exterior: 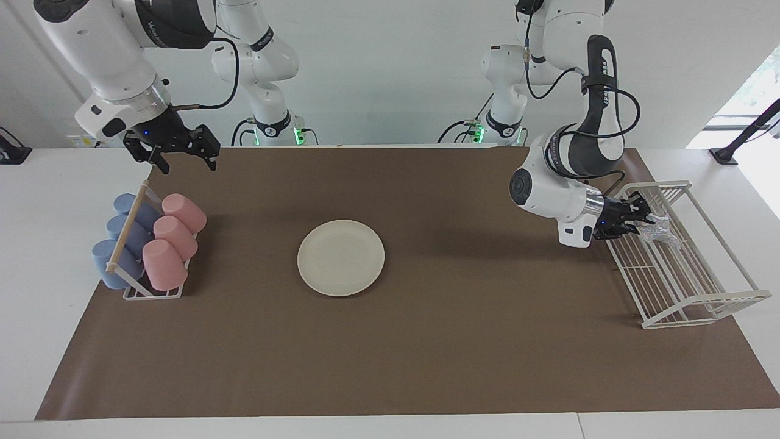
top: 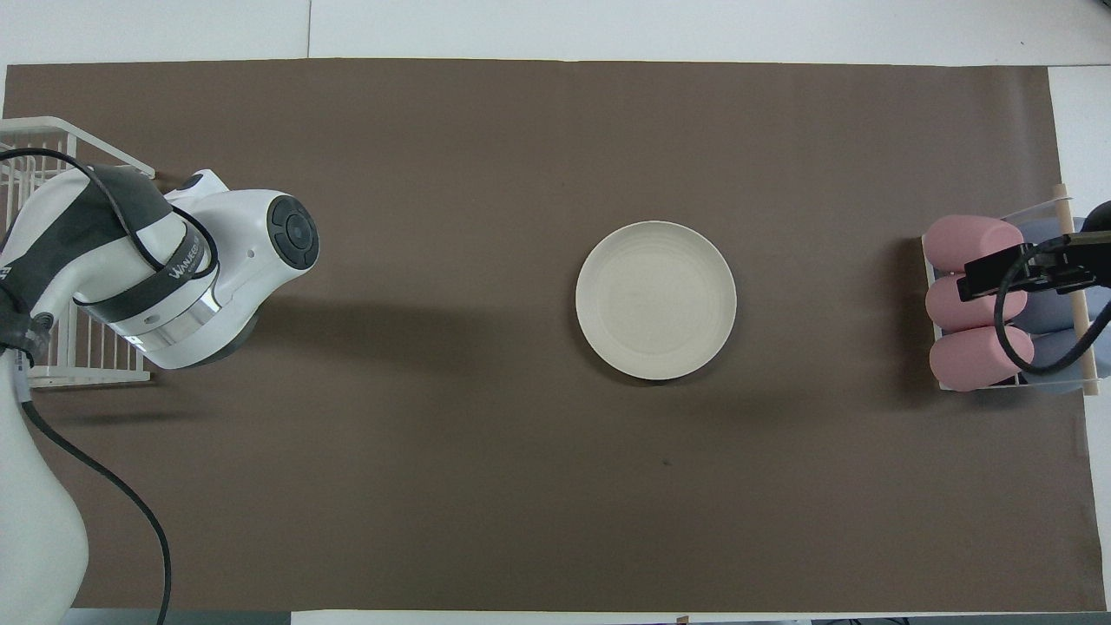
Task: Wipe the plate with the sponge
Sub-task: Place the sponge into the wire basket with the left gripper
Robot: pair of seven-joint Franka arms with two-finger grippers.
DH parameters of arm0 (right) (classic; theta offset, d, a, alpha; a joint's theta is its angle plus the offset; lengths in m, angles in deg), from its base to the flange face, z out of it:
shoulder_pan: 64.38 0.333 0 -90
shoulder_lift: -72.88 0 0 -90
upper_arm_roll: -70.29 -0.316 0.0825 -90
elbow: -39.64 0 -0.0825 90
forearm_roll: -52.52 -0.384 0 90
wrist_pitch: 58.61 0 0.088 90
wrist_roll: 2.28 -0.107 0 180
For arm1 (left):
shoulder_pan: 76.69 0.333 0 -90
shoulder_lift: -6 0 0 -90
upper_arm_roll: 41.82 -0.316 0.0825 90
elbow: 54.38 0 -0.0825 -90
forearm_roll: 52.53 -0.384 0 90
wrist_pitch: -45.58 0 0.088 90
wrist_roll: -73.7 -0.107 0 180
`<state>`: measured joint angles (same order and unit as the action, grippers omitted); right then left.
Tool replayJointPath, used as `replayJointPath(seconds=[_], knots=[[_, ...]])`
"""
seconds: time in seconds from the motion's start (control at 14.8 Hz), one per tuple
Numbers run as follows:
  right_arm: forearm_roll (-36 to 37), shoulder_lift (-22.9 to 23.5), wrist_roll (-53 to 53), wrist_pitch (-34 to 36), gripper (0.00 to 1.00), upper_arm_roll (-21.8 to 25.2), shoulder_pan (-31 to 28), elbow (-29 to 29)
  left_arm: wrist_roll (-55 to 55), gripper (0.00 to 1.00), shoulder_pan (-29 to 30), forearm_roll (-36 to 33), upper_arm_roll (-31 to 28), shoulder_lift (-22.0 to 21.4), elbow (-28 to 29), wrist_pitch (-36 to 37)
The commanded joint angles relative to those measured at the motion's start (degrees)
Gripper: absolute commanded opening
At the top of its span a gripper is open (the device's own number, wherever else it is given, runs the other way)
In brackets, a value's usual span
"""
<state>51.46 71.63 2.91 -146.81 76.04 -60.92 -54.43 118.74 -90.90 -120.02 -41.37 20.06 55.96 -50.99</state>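
Note:
The cream-white plate (exterior: 340,257) (top: 656,299) lies flat and bare in the middle of the brown mat. The sponge (exterior: 662,231), a shiny crinkled wad, sits in the white wire basket (exterior: 701,299) at the left arm's end of the table. My left gripper (exterior: 641,216) reaches sideways over the basket's rim and is right at the sponge; whether it holds the sponge does not show. In the overhead view the left arm's wrist hides both the gripper and the sponge. My right gripper (exterior: 183,157) (top: 1024,271) waits open and empty in the air over the cup rack.
A rack (exterior: 152,292) of pink cups (exterior: 173,241) and blue cups (exterior: 122,241) lying on their sides stands at the right arm's end of the table. The wire basket (top: 52,130) has raised side rails. The brown mat (exterior: 426,353) covers most of the table.

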Motion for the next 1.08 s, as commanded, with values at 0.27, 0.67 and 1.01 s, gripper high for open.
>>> replayJointPath(seconds=[0.27,0.67,1.01], knots=[[1.2,-1.3,0.3,-1.0,1.00,-0.4,0.1,-1.5,0.8,1.00,0.9,-1.0,0.3,-0.5,0.7,-1.5],[1.3,-1.3,0.2,-0.9,1.00,-0.4,0.1,-1.5,-5.3,1.00,3.0,10.6,0.4,-3.1,-3.0,-3.1],[2.3,-1.3,0.1,-1.0,1.00,-0.4,0.1,-1.5,-11.0,1.00,4.2,27.3,0.4,-5.6,-7.3,-0.1]])
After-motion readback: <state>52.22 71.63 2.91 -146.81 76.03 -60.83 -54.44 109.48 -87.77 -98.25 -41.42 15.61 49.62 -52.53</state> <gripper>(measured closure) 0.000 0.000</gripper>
